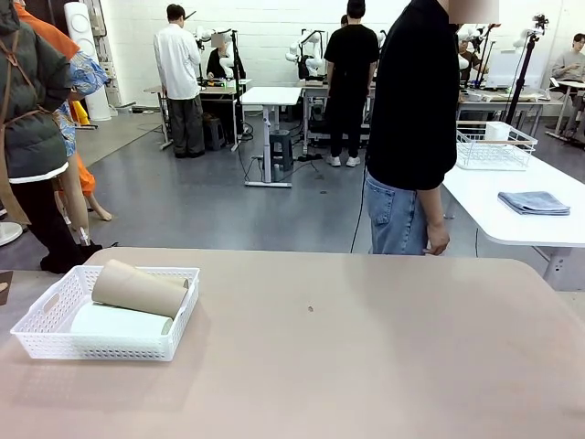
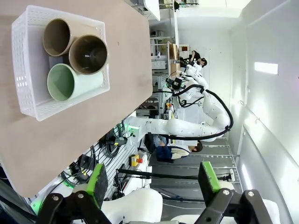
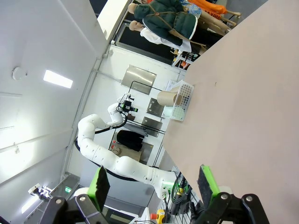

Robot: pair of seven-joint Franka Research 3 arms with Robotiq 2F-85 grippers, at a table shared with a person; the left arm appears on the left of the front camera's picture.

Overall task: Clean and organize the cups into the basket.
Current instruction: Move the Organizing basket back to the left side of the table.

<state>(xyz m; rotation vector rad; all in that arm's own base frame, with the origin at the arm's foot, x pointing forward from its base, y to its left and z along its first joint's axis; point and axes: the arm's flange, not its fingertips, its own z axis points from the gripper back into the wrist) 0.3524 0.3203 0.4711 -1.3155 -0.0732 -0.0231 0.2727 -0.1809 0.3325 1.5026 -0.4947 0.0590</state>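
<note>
Cups [image 2: 74, 60] in basket [image 2: 28, 93], three mouths in left wrist view

The right gripper [image 3: 154, 184], its green-padded fingers [image 3: 99, 183] spread apart and holding nothing, hangs beside a tan table [image 3: 243, 107] whose far end carries a white basket [image 3: 182, 103] (a tan cup [image 3: 166, 98] lying inside).

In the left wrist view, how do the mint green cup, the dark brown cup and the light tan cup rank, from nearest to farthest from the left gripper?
1. The mint green cup, lying at the basket end closest to the left gripper.
2. The dark brown cup, stacked above the other two, toward the table's edge.
3. The light tan cup, at the basket's far end.
</note>
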